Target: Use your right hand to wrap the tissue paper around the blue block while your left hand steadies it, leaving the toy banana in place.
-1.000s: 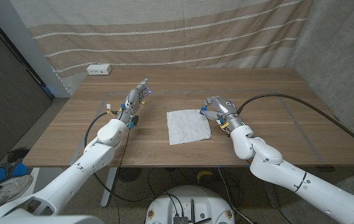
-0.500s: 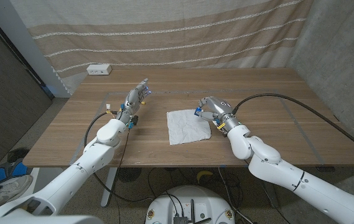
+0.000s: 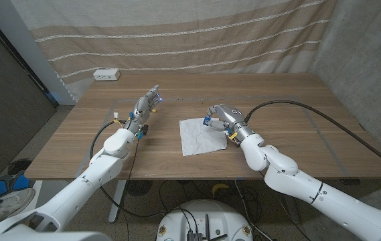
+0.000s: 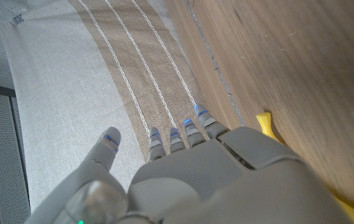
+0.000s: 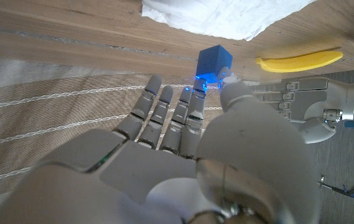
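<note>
A small blue block [image 3: 207, 121] is pinched at the fingertips of my right hand [image 3: 222, 116], over the far right corner of the white tissue paper [image 3: 202, 136]. In the right wrist view the blue block [image 5: 214, 62] sits between thumb and fingers of my right hand [image 5: 183, 168], beside the tissue [image 5: 220, 15]. My left hand [image 3: 146, 105] stays left of the tissue with fingers stretched out and nothing in it. The yellow toy banana [image 5: 298, 60] lies on the wood by that left hand [image 5: 313, 106]; its tip [image 4: 264, 122] shows beside my left hand [image 4: 226, 174].
The wooden table [image 3: 297, 100] has bare wood right of and in front of the tissue. A white power strip [image 3: 106, 75] lies at the far left corner. A striped curtain [image 3: 190, 33] hangs behind the table.
My right hand has moved leftwards with the blue block, from just off the tissue's right edge to over its far right corner. The left hand has stayed put.
</note>
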You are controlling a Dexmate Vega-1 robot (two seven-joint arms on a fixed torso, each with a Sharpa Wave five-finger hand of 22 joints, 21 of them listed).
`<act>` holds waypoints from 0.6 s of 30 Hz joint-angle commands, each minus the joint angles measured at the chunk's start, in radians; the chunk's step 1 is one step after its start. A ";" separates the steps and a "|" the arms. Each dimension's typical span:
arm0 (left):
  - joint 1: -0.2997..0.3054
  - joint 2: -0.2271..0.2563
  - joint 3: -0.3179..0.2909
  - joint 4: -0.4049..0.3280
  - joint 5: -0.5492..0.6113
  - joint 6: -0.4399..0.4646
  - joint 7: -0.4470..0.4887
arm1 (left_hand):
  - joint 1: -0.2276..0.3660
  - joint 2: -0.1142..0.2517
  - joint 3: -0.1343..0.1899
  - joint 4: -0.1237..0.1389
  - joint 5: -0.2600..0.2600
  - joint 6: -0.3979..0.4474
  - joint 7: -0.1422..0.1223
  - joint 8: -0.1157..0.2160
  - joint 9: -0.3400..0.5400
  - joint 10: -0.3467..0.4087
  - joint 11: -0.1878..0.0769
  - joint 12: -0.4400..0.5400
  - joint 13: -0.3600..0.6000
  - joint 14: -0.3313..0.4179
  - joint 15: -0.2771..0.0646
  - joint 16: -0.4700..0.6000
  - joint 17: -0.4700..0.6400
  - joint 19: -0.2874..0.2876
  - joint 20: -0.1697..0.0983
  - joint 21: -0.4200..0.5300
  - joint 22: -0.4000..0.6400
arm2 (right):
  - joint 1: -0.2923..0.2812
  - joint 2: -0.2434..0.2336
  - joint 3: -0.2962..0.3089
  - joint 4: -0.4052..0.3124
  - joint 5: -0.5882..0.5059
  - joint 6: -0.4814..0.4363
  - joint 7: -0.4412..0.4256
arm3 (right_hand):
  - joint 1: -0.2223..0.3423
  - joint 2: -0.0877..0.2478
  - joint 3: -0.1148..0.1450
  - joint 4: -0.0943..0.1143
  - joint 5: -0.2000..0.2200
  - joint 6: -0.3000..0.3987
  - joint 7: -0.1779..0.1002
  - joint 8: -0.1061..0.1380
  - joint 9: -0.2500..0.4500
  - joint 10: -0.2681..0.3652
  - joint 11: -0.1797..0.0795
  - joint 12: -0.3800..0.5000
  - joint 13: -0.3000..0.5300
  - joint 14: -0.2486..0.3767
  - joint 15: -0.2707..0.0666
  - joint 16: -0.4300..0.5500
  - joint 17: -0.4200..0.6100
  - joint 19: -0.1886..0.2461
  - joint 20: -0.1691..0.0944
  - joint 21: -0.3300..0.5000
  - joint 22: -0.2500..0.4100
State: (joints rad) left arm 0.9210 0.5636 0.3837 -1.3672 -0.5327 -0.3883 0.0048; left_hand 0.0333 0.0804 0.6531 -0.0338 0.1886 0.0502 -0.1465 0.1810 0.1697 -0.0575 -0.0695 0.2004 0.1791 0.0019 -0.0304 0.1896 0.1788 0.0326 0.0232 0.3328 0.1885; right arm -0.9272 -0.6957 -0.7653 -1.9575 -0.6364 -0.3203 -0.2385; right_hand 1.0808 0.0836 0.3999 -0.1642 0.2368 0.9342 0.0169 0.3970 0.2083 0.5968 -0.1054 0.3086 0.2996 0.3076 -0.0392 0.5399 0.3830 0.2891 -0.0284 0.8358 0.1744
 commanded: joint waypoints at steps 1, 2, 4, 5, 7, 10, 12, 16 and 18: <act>0.000 -0.003 -0.002 0.008 -0.008 -0.008 -0.009 | -0.009 0.029 0.003 -0.004 -0.003 0.007 0.000 0.000 0.004 0.006 0.001 -0.002 0.003 0.008 -0.019 0.002 0.006 0.005 0.003 -0.003 0.001 | 0.016 0.021 -0.015 0.020 -0.013 0.029 0.029 | 0.007 0.010 -0.001 0.002 0.004 0.017 -0.021 0.016 0.054 0.008 0.002 0.005 0.004 0.007 -0.161 -0.001 0.003 0.010 -0.005 0.006 0.002; 0.000 -0.003 -0.002 0.010 -0.008 -0.009 -0.009 | -0.009 0.029 0.003 -0.004 -0.003 0.007 0.000 0.000 0.004 0.006 0.001 -0.002 0.003 0.008 -0.019 0.002 0.006 0.005 0.002 -0.003 0.001 | 0.016 0.023 -0.015 0.021 -0.011 0.031 0.031 | 0.006 0.010 -0.001 0.002 0.004 0.017 -0.022 0.017 0.054 0.009 0.002 0.006 0.004 0.007 -0.161 -0.001 0.003 0.009 -0.005 0.005 0.002; -0.001 -0.003 -0.003 0.012 -0.010 -0.010 -0.013 | -0.010 0.029 0.003 -0.004 -0.003 0.008 0.000 0.000 0.004 0.006 0.000 -0.002 0.003 0.008 -0.019 0.002 0.006 0.005 0.002 -0.003 0.001 | 0.016 0.025 -0.015 0.021 -0.009 0.032 0.033 | 0.007 0.011 -0.001 0.002 0.004 0.017 -0.020 0.017 0.054 0.009 0.002 0.005 0.005 0.006 -0.162 -0.002 0.004 0.009 -0.005 0.005 0.002; -0.001 -0.003 -0.003 0.013 -0.011 -0.011 -0.014 | -0.010 0.029 0.003 -0.004 -0.003 0.008 0.000 0.000 0.004 0.007 0.000 -0.002 0.003 0.008 -0.019 0.002 0.006 0.006 0.002 -0.003 0.001 | 0.016 0.027 -0.015 0.022 -0.012 0.030 0.032 | 0.007 0.011 -0.001 0.002 0.004 0.017 -0.021 0.017 0.054 0.009 0.002 0.005 0.005 0.006 -0.162 -0.002 0.004 0.009 -0.005 0.005 0.002; -0.003 -0.002 -0.002 0.017 -0.008 -0.015 -0.017 | -0.010 0.029 0.003 -0.004 -0.003 0.008 0.000 0.000 0.004 0.006 0.000 -0.002 0.003 0.008 -0.020 0.001 0.006 0.005 0.002 -0.004 0.001 | 0.015 0.029 -0.015 0.022 -0.010 0.030 0.036 | 0.009 0.010 0.000 0.001 0.004 0.018 -0.020 0.017 0.054 0.009 0.002 0.005 0.005 0.005 -0.163 -0.004 0.004 0.009 -0.005 0.005 0.002; -0.002 -0.004 -0.004 0.019 -0.012 -0.016 -0.018 | -0.010 0.029 0.003 -0.004 -0.003 0.008 0.000 0.000 0.004 0.007 0.000 -0.002 0.003 0.008 -0.019 0.001 0.006 0.005 0.003 -0.004 0.001 | 0.018 0.035 -0.021 0.027 -0.017 0.027 0.039 | 0.009 0.011 -0.002 0.001 0.004 0.017 -0.020 0.017 0.054 0.009 0.003 0.005 0.005 0.005 -0.163 -0.003 0.005 0.008 -0.004 0.005 0.002; -0.003 -0.005 -0.004 0.021 -0.016 -0.017 -0.021 | -0.010 0.029 0.004 -0.004 -0.003 0.008 0.000 0.001 0.004 0.006 0.001 -0.002 0.003 0.008 -0.020 0.001 0.006 0.005 0.003 -0.004 0.001 | 0.023 0.041 -0.028 0.031 -0.023 0.019 0.048 | 0.009 0.011 -0.002 0.001 0.004 0.014 -0.020 0.017 0.054 0.009 0.003 0.005 0.006 0.004 -0.163 -0.004 0.005 0.008 -0.005 0.005 0.002; -0.004 -0.004 -0.004 0.027 -0.015 -0.021 -0.025 | -0.010 0.028 0.004 -0.004 -0.003 0.009 0.000 0.001 0.004 0.006 0.000 -0.003 0.003 0.009 -0.020 0.001 0.006 0.005 0.002 -0.005 0.001 | 0.032 0.051 -0.040 0.043 -0.030 0.011 0.063 | 0.009 0.011 -0.002 0.001 0.004 0.015 -0.021 0.018 0.054 0.009 0.003 0.005 0.006 0.003 -0.162 -0.005 0.006 0.008 -0.005 0.005 0.002; -0.003 -0.005 -0.006 0.028 -0.019 -0.020 -0.026 | -0.010 0.028 0.004 -0.005 -0.003 0.009 0.000 0.001 0.004 0.006 0.001 -0.003 0.003 0.009 -0.019 0.002 0.006 0.005 0.002 -0.005 0.001 | 0.037 0.054 -0.045 0.047 -0.035 0.007 0.068 | 0.009 0.011 -0.003 0.002 0.004 0.015 -0.020 0.018 0.054 0.010 0.004 0.004 0.006 0.003 -0.162 -0.005 0.007 0.007 -0.005 0.004 0.002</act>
State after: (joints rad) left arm 0.9195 0.5602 0.3810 -1.3505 -0.5436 -0.4022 -0.0115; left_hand 0.0333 0.0804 0.6530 -0.0337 0.1886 0.0502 -0.1465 0.1810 0.1697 -0.0575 -0.0695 0.2004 0.1791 0.0019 -0.0305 0.1896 0.1788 0.0326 0.0231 0.3291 0.1883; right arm -0.9076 -0.6618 -0.7886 -1.9302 -0.6543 -0.2987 -0.1979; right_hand 1.0808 0.0835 0.3986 -0.1655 0.2359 0.9342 0.0169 0.3971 0.2083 0.5967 -0.1054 0.3086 0.3043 0.3075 -0.0392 0.5361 0.3877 0.2890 -0.0284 0.8358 0.1744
